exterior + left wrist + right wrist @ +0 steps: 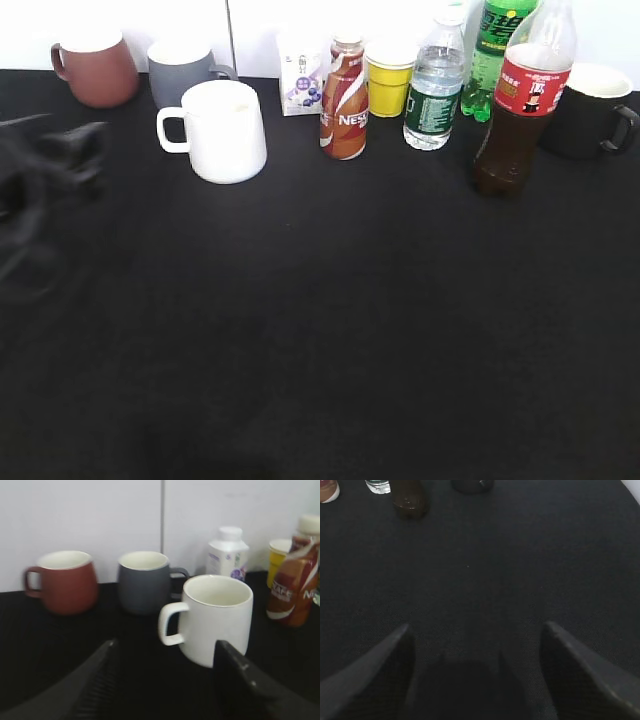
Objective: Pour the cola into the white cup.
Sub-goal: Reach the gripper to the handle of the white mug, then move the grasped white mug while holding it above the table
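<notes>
A: Where do the cola [522, 103] and the white cup [225, 130] stand?

B: Well apart on the black surface [330, 320]. In the exterior view the cola is upright at the right rear, just in front of a black mug [593, 110]. The cup is at the left, its handle pointing left.

A: What does the left wrist view add?

B: A close look into the cup [215, 617]: I see no liquid in it. Behind it stand a grey mug [145, 581] and a reddish-brown mug [65, 581], with a white carton [227, 552], a yellow cup [277, 560] and the Nescafe bottle [295, 582] to the right. The left fingers [95, 680] are spread wide with nothing between them, short of the cup.

A: And outside?

B: The left gripper [45, 175] is only a dark blur at the left edge there.

A: The right arm?

B: It does not appear in the exterior view. Its wrist view shows the right fingers [580, 670] spread over bare surface, holding nothing. Far ahead at the top edge are the cola's base [409, 499], a water bottle's foot [378, 486] and the black mug's bottom [472, 485].

A: Anything crowding the cola?

B: A green soda bottle [498, 55] and the water bottle [435, 85] stand just to its left, towards the back.
</notes>
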